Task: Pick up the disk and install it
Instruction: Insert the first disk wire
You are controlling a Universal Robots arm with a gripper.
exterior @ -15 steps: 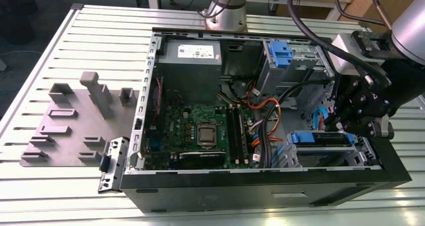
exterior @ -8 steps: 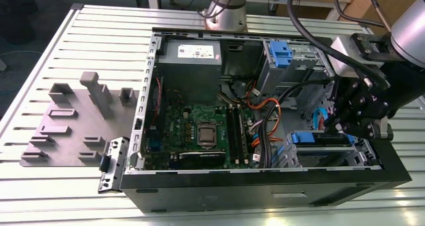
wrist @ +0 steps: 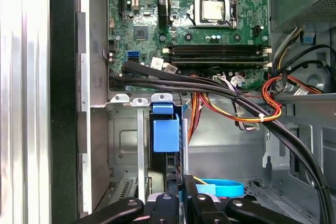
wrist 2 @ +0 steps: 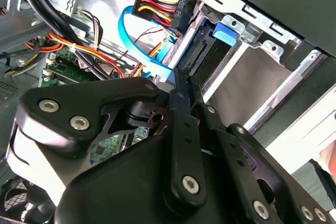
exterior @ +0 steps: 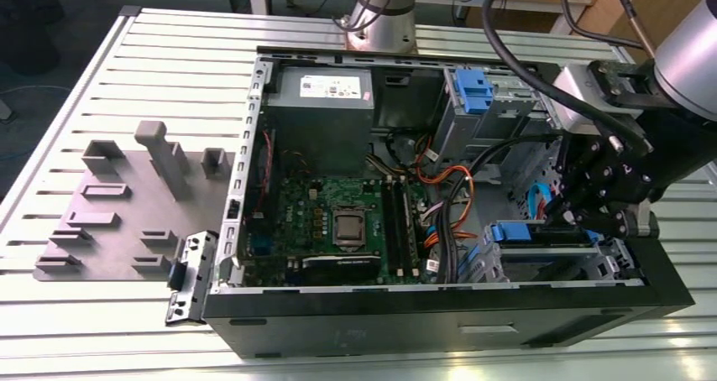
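A ribbed white table carries an open black computer case lying on its side, with a grey fixture plate beside it toward the exterior view's left. In the exterior view the green motherboard fills the middle of the case, and the power supply sits beyond it. The gripper hangs over the drive cage at the case corner toward the exterior view's right, just above a blue carrier edge there, the disk, seated in the cage. A second blue bracket stands in a bay farther back.

In the second wrist view the black gripper has its fingers pressed together, nothing visibly between them, their tips close to the disk in its metal bay. A blue ribbon cable and red and yellow wires loop beside it.

In the first wrist view the disk stands edge-on in the cage, its blue tab below the motherboard. Black cables cross between them, and the gripper sits right at the disk's near end.
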